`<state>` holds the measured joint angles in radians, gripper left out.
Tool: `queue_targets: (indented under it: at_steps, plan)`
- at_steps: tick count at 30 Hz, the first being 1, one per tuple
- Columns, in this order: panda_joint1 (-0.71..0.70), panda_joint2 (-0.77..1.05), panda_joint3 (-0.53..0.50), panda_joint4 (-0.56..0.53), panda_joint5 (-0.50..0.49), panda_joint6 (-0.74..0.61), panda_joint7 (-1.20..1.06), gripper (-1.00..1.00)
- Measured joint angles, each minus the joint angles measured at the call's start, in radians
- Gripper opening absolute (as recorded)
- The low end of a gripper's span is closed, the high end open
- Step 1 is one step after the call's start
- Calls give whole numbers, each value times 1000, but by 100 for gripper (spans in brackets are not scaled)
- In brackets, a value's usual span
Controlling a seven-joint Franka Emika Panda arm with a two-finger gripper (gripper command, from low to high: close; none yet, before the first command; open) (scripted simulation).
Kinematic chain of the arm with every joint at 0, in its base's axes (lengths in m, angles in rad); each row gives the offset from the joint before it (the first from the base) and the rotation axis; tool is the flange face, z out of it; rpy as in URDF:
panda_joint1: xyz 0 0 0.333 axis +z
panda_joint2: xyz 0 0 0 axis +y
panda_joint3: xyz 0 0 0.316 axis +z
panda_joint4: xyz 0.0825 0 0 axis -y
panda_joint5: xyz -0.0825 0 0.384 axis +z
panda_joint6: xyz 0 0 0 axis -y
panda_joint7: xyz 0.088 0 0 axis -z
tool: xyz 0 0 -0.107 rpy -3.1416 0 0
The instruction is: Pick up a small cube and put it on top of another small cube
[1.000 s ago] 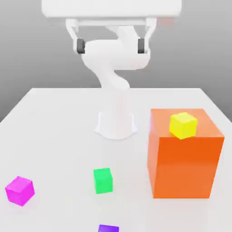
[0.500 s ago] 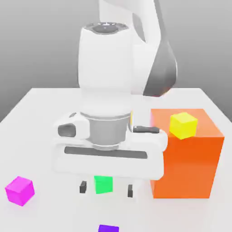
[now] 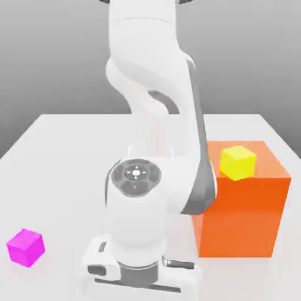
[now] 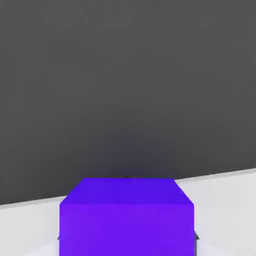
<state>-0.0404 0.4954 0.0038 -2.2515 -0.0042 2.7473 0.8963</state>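
The small cube [image 4: 126, 217] is plain purple and sits very close in front of the hand camera, resting on the white table. In the exterior view my gripper [image 3: 141, 281] hangs low over the table's near edge, wrist pointing down, and it covers the spot where the purple cube lies. The arm also hides the other small cube in that view.
A large orange block [image 3: 242, 211] stands at the exterior view's right, close beside my arm, with a yellow small cube [image 3: 238, 162] on top. A magenta-pink small cube [image 3: 26, 247] lies at the exterior view's left. The white table [image 3: 64, 159] stretches behind.
The arm has swung out from its raised pose and come down toward the near table edge. The hand now sits lower than half a second ago and covers both small cubes there.
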Motion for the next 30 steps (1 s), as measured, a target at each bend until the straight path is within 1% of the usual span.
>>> queue_targets:
  at_steps: [4,9,12,16,20,21,23,29,30]
  plan:
    - [-5,-134,5,-43,13,-90,10,-100]
    - [-11,-315,10,-213,111,-98,131,-100]
    - [-12,-423,5,-321,137,-96,235,-100]
    - [-40,-563,14,-468,123,-88,409,-100]
    - [-93,-696,34,-616,62,-77,613,-100]
    - [-111,-713,42,-643,46,-67,654,-100]
    - [-128,-685,49,-661,25,-22,691,-100]
    - [-146,-493,55,-660,-7,168,721,-100]
    - [-151,-475,56,-660,-8,186,722,100]
